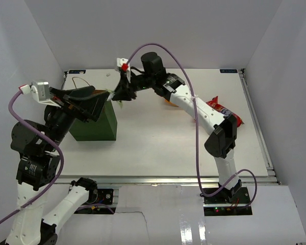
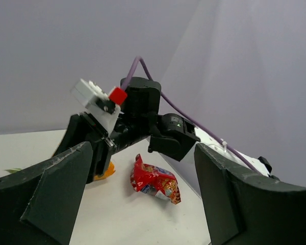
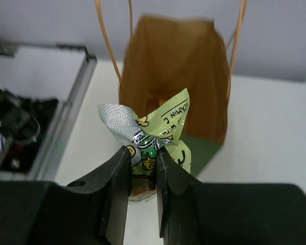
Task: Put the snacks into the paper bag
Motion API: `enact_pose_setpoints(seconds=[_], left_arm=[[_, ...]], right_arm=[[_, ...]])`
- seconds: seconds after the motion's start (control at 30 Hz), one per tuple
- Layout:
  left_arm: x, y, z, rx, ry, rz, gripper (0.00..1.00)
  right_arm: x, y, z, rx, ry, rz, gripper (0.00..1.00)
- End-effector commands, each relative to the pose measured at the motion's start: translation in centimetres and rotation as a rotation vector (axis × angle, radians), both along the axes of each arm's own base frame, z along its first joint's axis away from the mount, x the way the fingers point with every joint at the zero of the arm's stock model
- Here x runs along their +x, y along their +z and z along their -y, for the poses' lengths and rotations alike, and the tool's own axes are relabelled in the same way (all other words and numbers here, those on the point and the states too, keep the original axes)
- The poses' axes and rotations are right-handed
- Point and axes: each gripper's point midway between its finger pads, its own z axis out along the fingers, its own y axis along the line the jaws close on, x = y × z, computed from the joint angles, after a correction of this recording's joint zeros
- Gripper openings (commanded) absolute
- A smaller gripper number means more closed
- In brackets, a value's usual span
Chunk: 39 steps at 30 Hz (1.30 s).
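The dark green paper bag (image 1: 97, 126) stands at the left of the table. Its brown inside (image 3: 173, 66) and thin handles face the right wrist view. My right gripper (image 1: 123, 93) (image 3: 143, 153) hovers just right of the bag's mouth, shut on a small green sachet (image 3: 160, 130) that sticks up crumpled between the fingers. My left gripper (image 1: 85, 104) (image 2: 143, 151) is over the bag's top, open wide with nothing between its fingers. A red chip bag (image 1: 222, 108) (image 2: 155, 179) lies at the right. An orange-yellow pouch (image 1: 168, 102) (image 2: 106, 172) shows partly under the right arm.
The right arm stretches across the white table (image 1: 158, 148) from its base at the near right. A metal rail (image 1: 256, 122) runs along the table's right edge. White walls close in the back and both sides.
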Motion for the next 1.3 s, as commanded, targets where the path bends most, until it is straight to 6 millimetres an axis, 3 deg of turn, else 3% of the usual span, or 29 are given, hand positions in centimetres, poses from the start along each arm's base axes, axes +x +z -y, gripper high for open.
enact_pose_setpoints(seconds=[0.0, 0.07, 0.13, 0.23, 0.37, 0.53, 0.6, 0.73, 0.77, 0.83, 0.9, 0.93, 1.0, 1.03, 1.07, 1.1, 1.13, 1.17, 1.2, 1.23, 1.27], left_arm=[[-1.5, 0.7, 0.3, -0.032, -0.051, 0.047, 0.91], [-1.5, 0.2, 0.3, -0.040, -0.054, 0.035, 0.91], [-2.0, 0.1, 0.2, -0.049, -0.055, 0.039, 0.91], [-2.5, 0.0, -0.1, -0.055, -0.054, 0.046, 0.91], [-3.0, 0.0, -0.3, -0.059, -0.048, 0.050, 0.91], [-3.1, -0.6, -0.4, -0.061, -0.048, 0.040, 0.92], [-3.1, -0.8, -0.3, -0.059, -0.053, 0.035, 0.92], [-3.0, -1.0, -0.2, -0.059, -0.057, 0.028, 0.92], [-2.9, -1.1, -0.1, -0.057, -0.062, 0.023, 0.92], [-2.7, -1.2, 0.1, -0.054, -0.068, 0.017, 0.92], [-2.4, -1.4, 0.3, -0.049, -0.073, 0.011, 0.92], [-2.3, -1.6, 0.5, -0.045, -0.079, 0.005, 0.92], [-2.1, -1.7, 0.6, -0.042, -0.085, -0.002, 0.92], [-2.0, -1.8, 0.7, -0.040, -0.089, -0.005, 0.92], [-1.9, -2.0, 0.8, -0.035, -0.093, -0.008, 0.92], [-1.8, -2.2, 0.9, -0.032, -0.094, -0.012, 0.92], [-1.8, -2.3, 1.0, -0.028, -0.097, -0.015, 0.92], [-1.5, -3.1, 1.2, -0.020, -0.102, -0.031, 0.92], [-1.3, -3.5, 1.3, -0.017, -0.106, -0.042, 0.92], [-1.0, -4.0, 1.5, -0.014, -0.109, -0.054, 0.92], [-0.8, -4.5, 1.8, -0.009, -0.121, -0.068, 0.92]], right_arm=[[0.0, 8.3, -3.6, 0.257, -0.077, -0.136, 0.08], [-0.5, 10.5, -5.8, 0.357, -0.094, -0.146, 0.08], [-1.3, 11.3, -7.5, 0.413, -0.125, -0.155, 0.08], [-1.7, 11.4, -9.6, 0.471, -0.173, -0.120, 0.11], [-1.0, 9.4, -11.4, 0.474, -0.217, -0.099, 0.17], [-0.4, 6.9, -11.5, 0.415, -0.239, -0.074, 0.35], [-0.2, 7.3, -11.2, 0.417, -0.248, -0.055, 0.45], [0.1, 9.2, -9.7, 0.432, -0.248, -0.026, 0.54], [0.2, 8.9, -9.5, 0.419, -0.250, -0.028, 0.55], [0.5, 9.6, -8.4, 0.416, -0.249, -0.025, 0.57], [1.1, 9.0, -7.3, 0.385, -0.251, -0.032, 0.59], [1.0, 9.9, -6.2, 0.387, -0.249, -0.021, 0.60], [1.9, 8.4, -4.5, 0.327, -0.243, -0.018, 0.63], [1.7, 9.5, -3.0, 0.324, -0.242, 0.000, 0.64], [2.2, 7.6, -1.8, 0.256, -0.252, -0.001, 0.67], [3.6, 6.9, 0.1, 0.225, -0.276, 0.012, 0.70], [3.4, 7.9, 2.4, 0.210, -0.305, 0.047, 0.71], [5.5, 3.6, 5.3, 0.088, -0.388, 0.072, 0.76], [6.0, 2.2, 7.2, 0.030, -0.429, 0.106, 0.78], [5.9, 2.6, 9.9, -0.005, -0.489, 0.169, 0.81], [6.4, 0.9, 12.0, -0.074, -0.543, 0.207, 0.88]])
